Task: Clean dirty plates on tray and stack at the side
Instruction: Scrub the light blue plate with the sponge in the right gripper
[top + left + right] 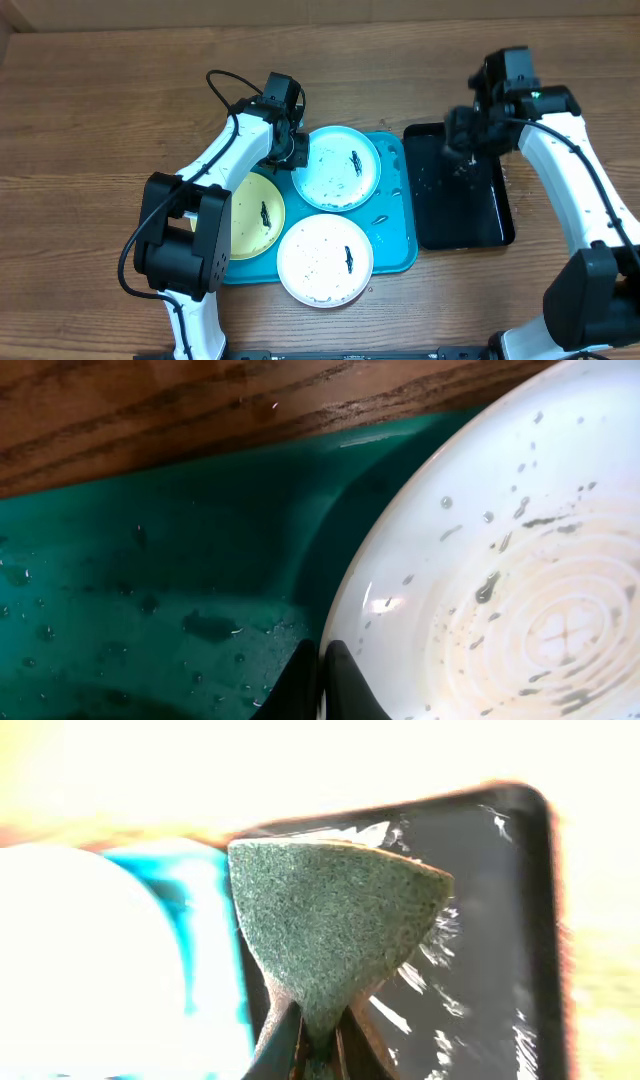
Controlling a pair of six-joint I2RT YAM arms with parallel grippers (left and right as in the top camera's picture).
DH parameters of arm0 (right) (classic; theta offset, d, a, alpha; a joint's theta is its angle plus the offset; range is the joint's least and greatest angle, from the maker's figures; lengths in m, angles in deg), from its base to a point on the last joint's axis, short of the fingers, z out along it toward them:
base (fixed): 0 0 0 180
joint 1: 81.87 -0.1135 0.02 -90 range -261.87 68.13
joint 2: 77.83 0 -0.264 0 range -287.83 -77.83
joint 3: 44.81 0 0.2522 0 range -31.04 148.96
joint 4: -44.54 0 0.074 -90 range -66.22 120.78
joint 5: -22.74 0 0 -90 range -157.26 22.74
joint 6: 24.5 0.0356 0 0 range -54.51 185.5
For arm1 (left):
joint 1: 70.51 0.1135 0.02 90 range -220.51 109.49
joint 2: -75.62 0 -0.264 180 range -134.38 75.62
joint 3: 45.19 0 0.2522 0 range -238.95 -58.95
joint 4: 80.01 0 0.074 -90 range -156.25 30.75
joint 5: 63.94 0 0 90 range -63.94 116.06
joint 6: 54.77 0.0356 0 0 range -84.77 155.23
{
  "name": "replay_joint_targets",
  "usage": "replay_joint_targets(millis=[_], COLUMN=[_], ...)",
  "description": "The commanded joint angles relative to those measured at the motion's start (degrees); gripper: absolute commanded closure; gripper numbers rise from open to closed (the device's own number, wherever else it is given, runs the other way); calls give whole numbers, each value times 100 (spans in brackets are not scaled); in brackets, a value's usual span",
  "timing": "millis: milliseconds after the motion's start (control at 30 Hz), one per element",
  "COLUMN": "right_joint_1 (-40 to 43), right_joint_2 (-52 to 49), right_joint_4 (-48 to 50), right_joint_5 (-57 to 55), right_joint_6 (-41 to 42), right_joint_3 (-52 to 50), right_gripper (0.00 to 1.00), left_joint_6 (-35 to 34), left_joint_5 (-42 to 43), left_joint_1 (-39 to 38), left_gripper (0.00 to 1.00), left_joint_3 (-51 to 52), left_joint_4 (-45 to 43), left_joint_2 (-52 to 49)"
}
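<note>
Three dirty plates lie on the turquoise tray (400,215): the light blue plate (335,168) at the back, the yellow-green plate (250,215) at the left, and the white plate (325,258) at the front. My left gripper (295,150) is shut on the light blue plate's left rim. In the left wrist view its fingers (322,660) pinch the speckled plate's (500,560) edge over the wet tray (150,560). My right gripper (462,135) is shut on a green scouring sponge (330,920) and holds it above the black tray (480,920).
The glossy black tray (480,215) stands right of the turquoise tray, with wet streaks on it. Brown wooden table (90,120) lies all around. The left arm reaches over the yellow-green plate. A black cable loops behind the left arm.
</note>
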Motion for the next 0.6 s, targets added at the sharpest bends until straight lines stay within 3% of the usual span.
replay_joint_targets(millis=[0,200,367,567], right_joint_1=[-367,-1331,-2190,-2588], right_joint_2=[155,103,-299,-1110], right_joint_4=[173,619,833,1163], right_joint_5=[949,817,-769,-1202], right_joint_6=[240,280,520,522], right_joint_3=[146,138,131,129], right_gripper=[96,96,96,96], left_joint_6=[-101,-101,-101,-101], left_joint_5=[-22,-22,-22,-22], left_joint_1=[-20,-20,-20,-20], left_gripper=[96,96,96,96], left_joint_3=[74,74,74,74], left_joint_4=[-44,-20,-15,17], left_joint_2=[-94,-94,-94,-94])
